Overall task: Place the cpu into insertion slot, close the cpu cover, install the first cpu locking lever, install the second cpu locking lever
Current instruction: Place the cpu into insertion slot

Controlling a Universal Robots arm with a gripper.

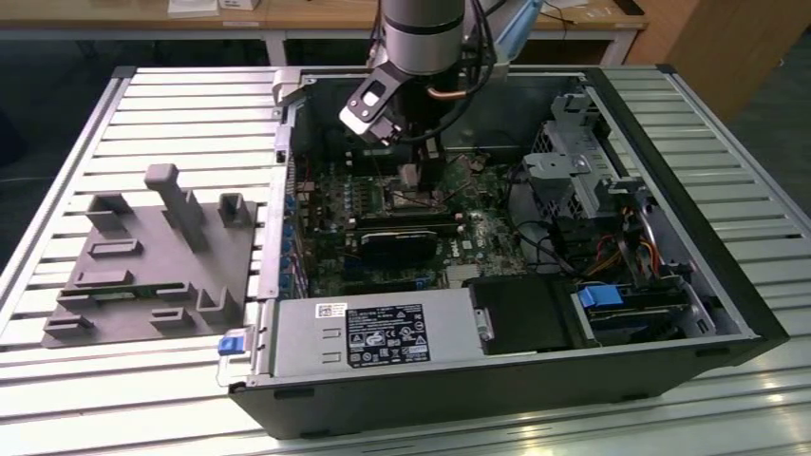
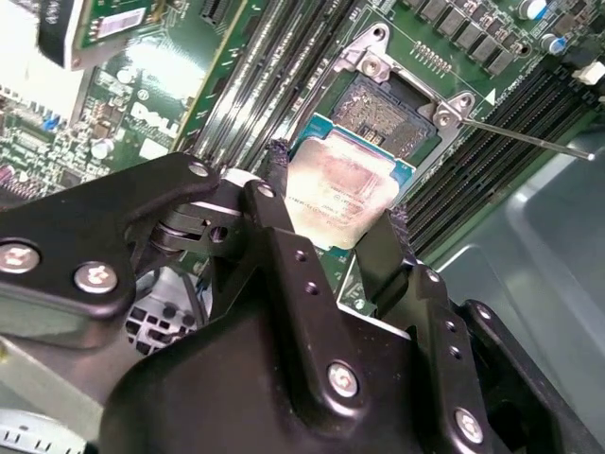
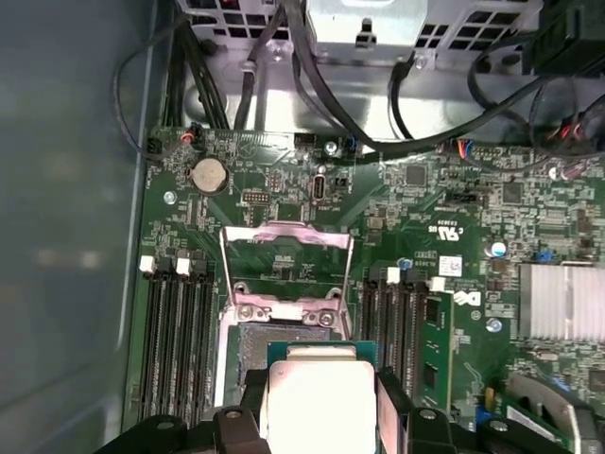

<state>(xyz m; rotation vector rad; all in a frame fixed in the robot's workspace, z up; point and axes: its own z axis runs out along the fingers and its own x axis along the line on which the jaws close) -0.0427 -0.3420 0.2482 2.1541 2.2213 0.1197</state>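
I have my end effector (image 2: 337,189) clamped on the cpu (image 3: 317,402) by two opposite edges, holding it just above the insertion slot (image 2: 392,109); the cpu cover (image 3: 285,260) stands flipped open.

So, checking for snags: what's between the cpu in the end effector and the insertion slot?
Nothing: in both wrist views the stretch from the held cpu to the open insertion slot is bare.
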